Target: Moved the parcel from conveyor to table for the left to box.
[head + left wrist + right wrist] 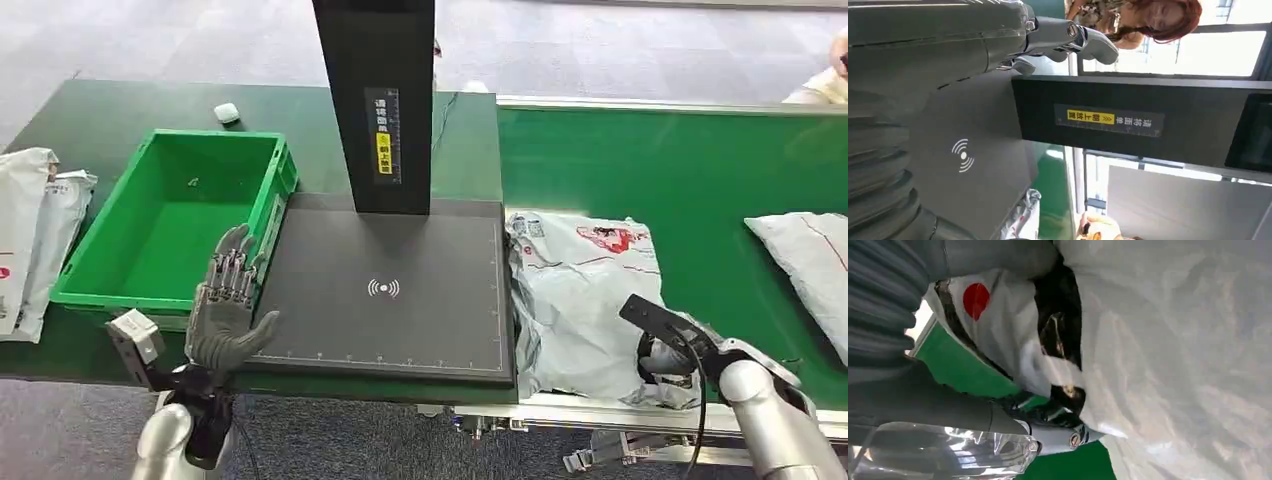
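Head view: a grey parcel (580, 290) lies on the green conveyor (700, 170), its edge touching the dark scanner pad (400, 290) and slightly overlapping the pad's side. The robot's right hand (668, 352) rests at the parcel's near corner, away from the pad; whether its fingers are closed on the plastic cannot be told here. The left hand (228, 305) hovers at the pad's opposite edge, fingers spread and holding nothing, just in front of the green box (170, 215) that stands beside the pad. A black post (385, 100) rises from the pad's far edge. A second parcel (810, 260) waits further along the conveyor, well apart from the pad.

Left wrist view: the left hand's fingers (1083, 40) stretch out, apart and empty, above the pad with its wireless mark (963, 156); the post with its yellow label (1110, 120) stands behind.

Right wrist view: the right hand (1048, 427) is pressed against crumpled parcel wrapping, with a dark finger tucked under a fold, which suggests a grip, though not plainly.

By this evidence the transfer has barely begun: the parcel remains on the conveyor, and the move to the tabletop and the boxing both lie ahead.
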### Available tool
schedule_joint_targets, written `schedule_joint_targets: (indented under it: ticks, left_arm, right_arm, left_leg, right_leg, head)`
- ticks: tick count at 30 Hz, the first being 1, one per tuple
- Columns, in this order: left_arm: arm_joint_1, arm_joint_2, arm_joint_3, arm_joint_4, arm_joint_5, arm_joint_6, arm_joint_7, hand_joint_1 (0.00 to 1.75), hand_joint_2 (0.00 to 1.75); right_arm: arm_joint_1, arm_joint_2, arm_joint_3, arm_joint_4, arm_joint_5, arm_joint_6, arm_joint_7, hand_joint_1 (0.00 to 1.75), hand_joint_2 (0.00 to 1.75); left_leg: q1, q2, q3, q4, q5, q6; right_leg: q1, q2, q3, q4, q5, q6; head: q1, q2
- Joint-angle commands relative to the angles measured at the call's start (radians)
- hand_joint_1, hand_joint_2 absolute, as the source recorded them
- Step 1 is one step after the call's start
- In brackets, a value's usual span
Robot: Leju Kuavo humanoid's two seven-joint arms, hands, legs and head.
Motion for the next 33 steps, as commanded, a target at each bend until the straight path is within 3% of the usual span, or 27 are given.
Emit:
schedule_joint_targets:
  ticks: [1,8,19,22,24,25,27,33]
  left_arm:
    - [-0.008,0.052,-0.019,0.019,0.01,0.003,0.011,0.0,1.75]
    - [-0.006,0.053,-0.016,0.019,0.026,0.002,0.018,0.0,1.75]
    - [0.001,0.054,-0.014,0.013,0.026,0.003,0.018,0.0,1.75]
    - [0.023,0.055,-0.006,-0.012,0.029,0.004,0.018,0.0,1.75]
    - [0.05,0.05,-0.001,-0.035,0.034,0.014,0.018,0.0,1.75]
    - [0.056,0.048,-0.003,-0.04,0.034,0.017,0.018,0.0,1.75]
    - [0.06,0.035,-0.01,-0.039,0.033,0.037,0.008,0.0,1.75]
    - [0.013,0.03,-0.042,0.014,0.048,0.067,-0.025,0.0,1.75]
  right_arm:
    - [-0.012,-0.003,0.104,-0.01,-0.008,-0.046,0.01,1.75,1.75]
    - [0.086,-0.043,0.078,-0.158,-0.033,-0.065,0.028,1.75,1.75]
    - [0.084,-0.037,0.072,-0.165,-0.036,-0.068,0.036,1.75,1.75]
    - [0.035,0.037,0.025,-0.155,-0.027,-0.176,0.036,1.75,1.75]
    - [-0.032,0.165,-0.067,-0.153,-0.04,-0.375,-0.012,1.75,1.75]
    - [-0.05,0.184,-0.071,-0.159,-0.047,-0.383,-0.013,1.75,1.75]
    - [-0.049,0.242,-0.15,-0.25,-0.154,-0.517,-0.144,1.75,1.75]
    - [0.053,0.303,-0.22,-0.514,-0.368,-0.685,-0.411,1.75,1.75]
  left_leg:
    - [0.001,0.002,0.005,-0.002,-0.001,-0.001]
    - [0.0,-0.001,0.006,-0.002,-0.001,-0.001]
    - [0.0,0.001,0.006,-0.002,-0.002,0.0]
    - [0.0,0.002,0.006,-0.002,-0.002,0.0]
    - [0.0,0.005,0.006,-0.002,-0.002,0.0]
    - [0.0,0.011,0.007,-0.002,-0.003,-0.001]
    - [0.0,0.01,0.005,-0.002,-0.002,-0.001]
    - [0.0,-0.001,0.004,-0.002,-0.001,-0.001]
  right_leg:
    - [0.001,0.002,0.005,-0.002,0.0,-0.001]
    - [0.0,-0.002,0.006,-0.002,-0.002,-0.001]
    - [0.0,0.0,0.006,-0.002,-0.002,-0.001]
    - [0.0,0.001,0.006,-0.002,-0.002,-0.001]
    - [0.0,0.004,0.004,-0.002,-0.001,-0.001]
    - [0.0,0.009,0.004,-0.002,0.0,-0.001]
    - [0.0,0.009,0.003,-0.001,0.0,-0.001]
    - [0.001,-0.002,0.004,-0.001,-0.002,-0.001]
  head:
    - [0.0,0.0]
    - [0.0,0.0]
    - [0.0,0.0]
    - [0.0,0.0]
    - [0.0,0.0]
    - [0.0,0.0]
    - [0.001,0.0]
    - [0.0,0.0]
